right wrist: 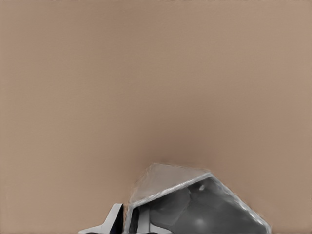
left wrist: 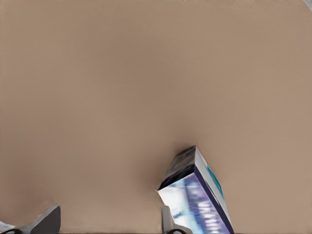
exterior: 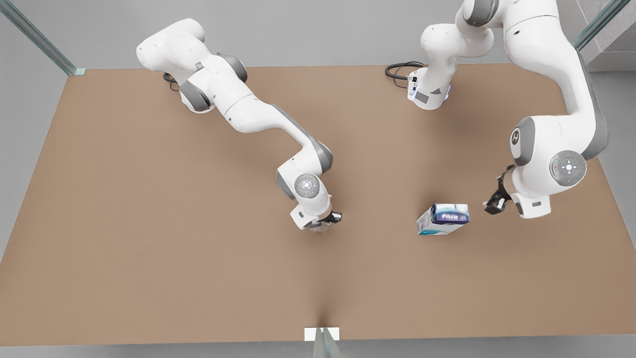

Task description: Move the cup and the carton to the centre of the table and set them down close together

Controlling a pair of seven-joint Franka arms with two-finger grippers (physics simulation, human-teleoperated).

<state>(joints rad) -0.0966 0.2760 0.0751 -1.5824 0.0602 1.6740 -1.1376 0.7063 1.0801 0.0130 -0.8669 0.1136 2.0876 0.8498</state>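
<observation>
Nearest the front camera, the small grey faceted translucent cup (exterior: 318, 227) sits clenched in the right gripper (exterior: 329, 219), near the middle of the flat brown table (exterior: 149, 248). The white-and-teal carton with a dark blue printed side (exterior: 443, 219) stands free, just beside the released left gripper (exterior: 493, 203), which is nearer; its long axis points roughly toward that claw.

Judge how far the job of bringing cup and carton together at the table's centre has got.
Done: nothing set down together. In hand: the right gripper is shut on the cup near the centre; the left gripper, open, sits beside the carton. Left: grasp the carton, bring both together on the table.
</observation>
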